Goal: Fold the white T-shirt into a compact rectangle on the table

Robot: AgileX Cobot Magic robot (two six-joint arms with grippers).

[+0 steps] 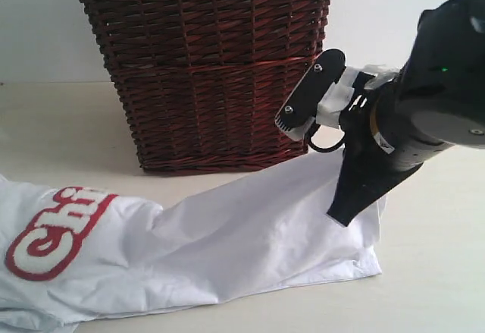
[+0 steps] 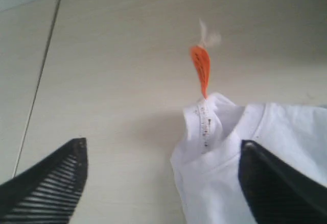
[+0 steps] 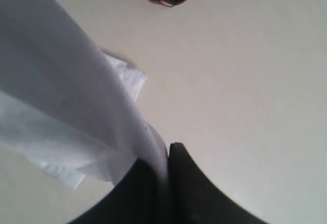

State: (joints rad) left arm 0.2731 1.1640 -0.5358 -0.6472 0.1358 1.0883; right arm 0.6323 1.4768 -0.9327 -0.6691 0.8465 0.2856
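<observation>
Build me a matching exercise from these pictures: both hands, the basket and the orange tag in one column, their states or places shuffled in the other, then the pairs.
Column one
1. left hand
2. right hand
3. wicker basket
4. orange tag

Column two
A. shut on a fold of the white T-shirt
B. stands on the table
C. open wide, gripping nothing
D. sticks out at the shirt's collar

Pairs: 1-C, 2-A, 3-B, 4-D

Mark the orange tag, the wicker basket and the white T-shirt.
orange tag (image 2: pixel 201 68), left wrist view, on its wide middle.
wicker basket (image 1: pixel 204 83), exterior view, on its front wall.
white T-shirt (image 1: pixel 250 234), exterior view, on its plain middle cloth.
</observation>
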